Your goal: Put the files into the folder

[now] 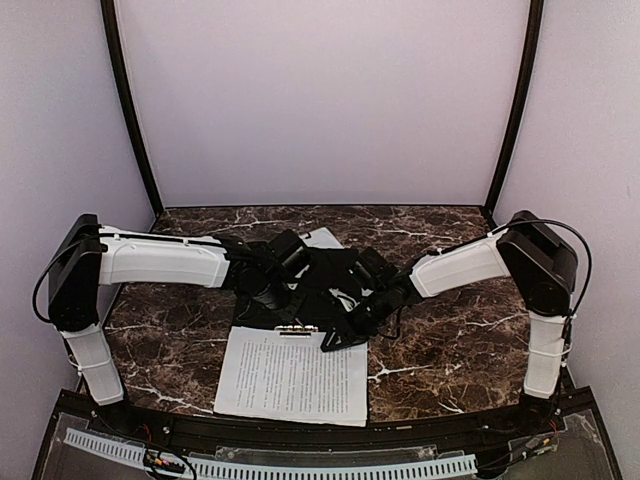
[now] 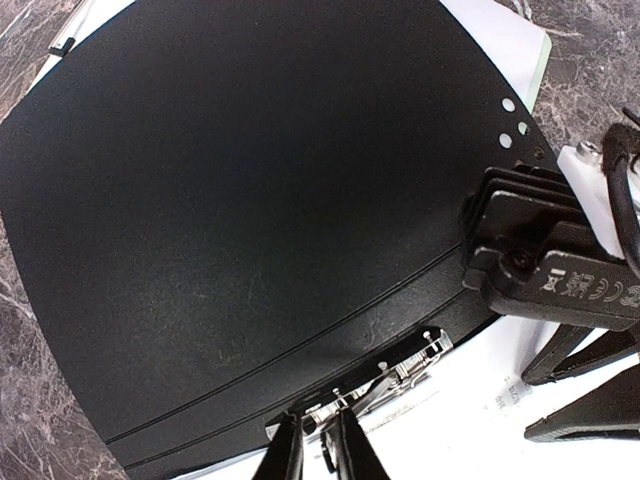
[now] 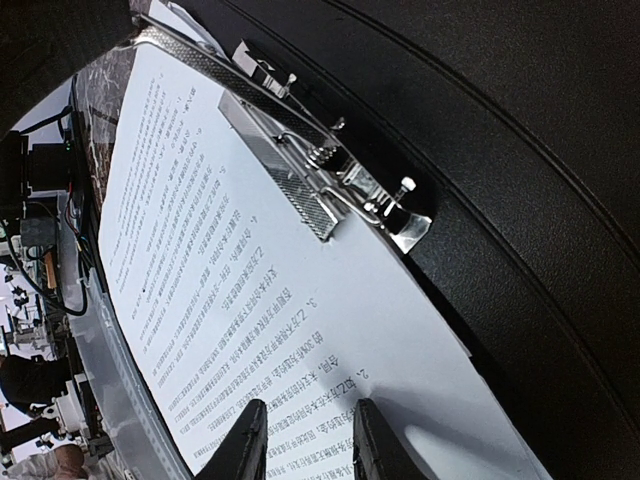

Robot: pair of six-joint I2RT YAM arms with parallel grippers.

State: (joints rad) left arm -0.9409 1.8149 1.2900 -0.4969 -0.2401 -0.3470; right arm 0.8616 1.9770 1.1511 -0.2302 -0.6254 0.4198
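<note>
R gripper (image 3: 312,405) over printed sheet (image 3: 220,300), folder (image 3: 520,150) just beyond clip (image 3: 340,190).

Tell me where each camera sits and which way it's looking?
Top external: up behind the arms, looking down over the table; left arm and right arm both show.
Left wrist: on the left arm, looking down at the folder, its black inside; left gripper at the bottom, right gripper at the right.
Right wrist: on the right arm, looking down at the printed sheet; right gripper at the bottom.
Shared: both wrist views show the metal clip and folder.
</note>
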